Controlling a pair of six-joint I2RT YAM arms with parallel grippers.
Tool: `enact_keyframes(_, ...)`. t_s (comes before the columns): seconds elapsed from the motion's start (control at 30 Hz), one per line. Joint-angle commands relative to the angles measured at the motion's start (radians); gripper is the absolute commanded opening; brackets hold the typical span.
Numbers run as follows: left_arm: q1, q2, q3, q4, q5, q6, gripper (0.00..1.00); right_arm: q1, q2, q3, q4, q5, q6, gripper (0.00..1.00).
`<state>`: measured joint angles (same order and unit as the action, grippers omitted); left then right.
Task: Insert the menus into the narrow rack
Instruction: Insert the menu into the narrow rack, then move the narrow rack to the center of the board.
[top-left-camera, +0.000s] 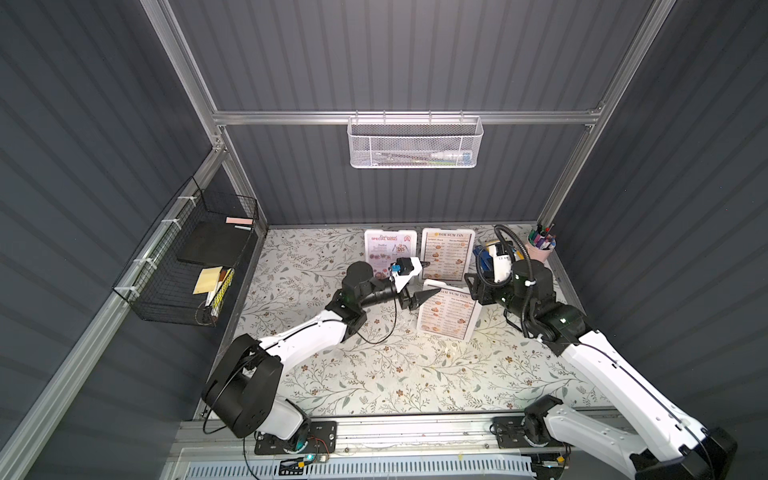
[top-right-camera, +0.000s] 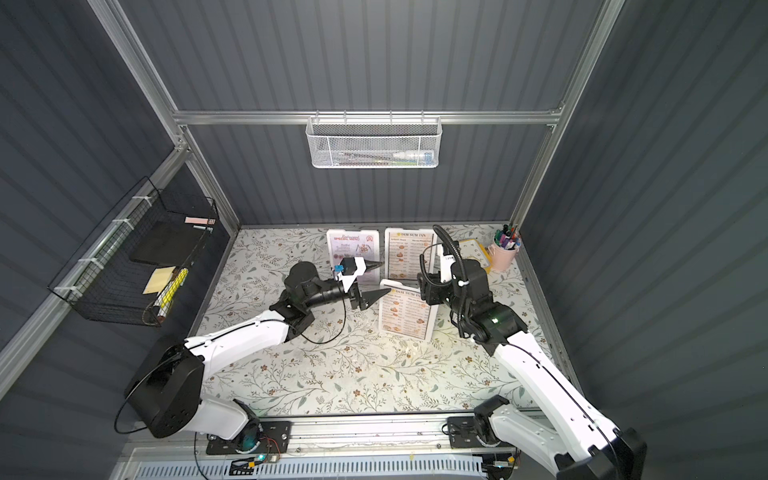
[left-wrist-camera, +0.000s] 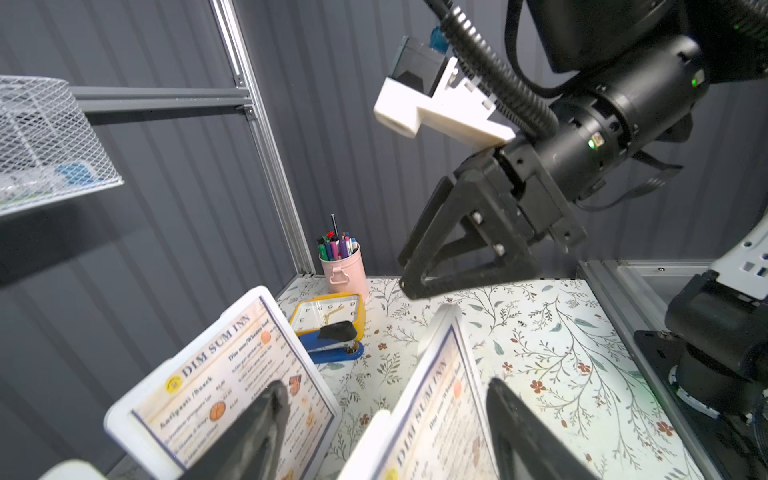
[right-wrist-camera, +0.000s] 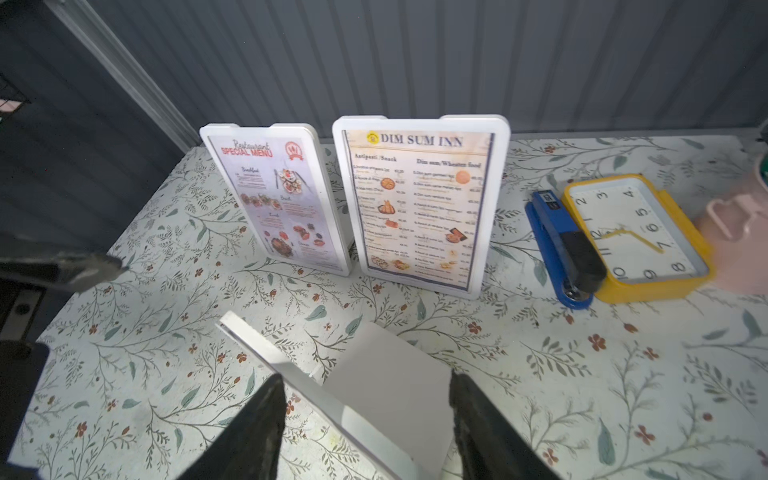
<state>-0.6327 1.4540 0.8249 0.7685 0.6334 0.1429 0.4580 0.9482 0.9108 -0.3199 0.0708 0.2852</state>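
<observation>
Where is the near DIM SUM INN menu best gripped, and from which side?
Probably its top edge, from above. The near menu stands nearly upright with its bottom on the table, so the thin top edge is free and jaws can close across its front and back faces.

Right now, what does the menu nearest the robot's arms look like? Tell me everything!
The nearest menu is a printed page headed DIM SUM INN, with food photos and a dark border, held in a white holder with rounded corners that looks like plastic. Its back is plain white. It stands on the flowery table, leaning back slightly, in front of a red-titled menu and a second DIM SUM INN menu. The left gripper and right gripper are open beside its top edge; touching is unclear.
</observation>
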Motion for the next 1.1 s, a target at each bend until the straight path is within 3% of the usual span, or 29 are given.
enact_keyframes(0.0,-0.005,-0.052,-0.094,0.101,-0.080,-0.043,0.77,0.001,-0.105,-0.072,0.030,0.095,0.008,0.77)
enact_keyframes(0.17,-0.004,-0.097,-0.233,0.247,-0.110,-0.091,0.81,0.001,-0.224,-0.212,0.043,0.105,0.049,0.89)
enact_keyframes(0.47,-0.004,0.035,-0.230,0.333,-0.072,-0.098,0.81,0.001,-0.285,-0.454,0.190,0.047,0.112,0.94)
enact_keyframes(0.87,0.003,0.160,-0.166,0.349,-0.033,-0.092,0.80,0.001,-0.065,-0.467,0.373,-0.132,0.097,0.91)
enact_keyframes(1.07,0.041,0.139,-0.179,0.340,-0.066,-0.101,0.80,0.001,-0.035,-0.486,0.450,-0.241,0.080,0.88)
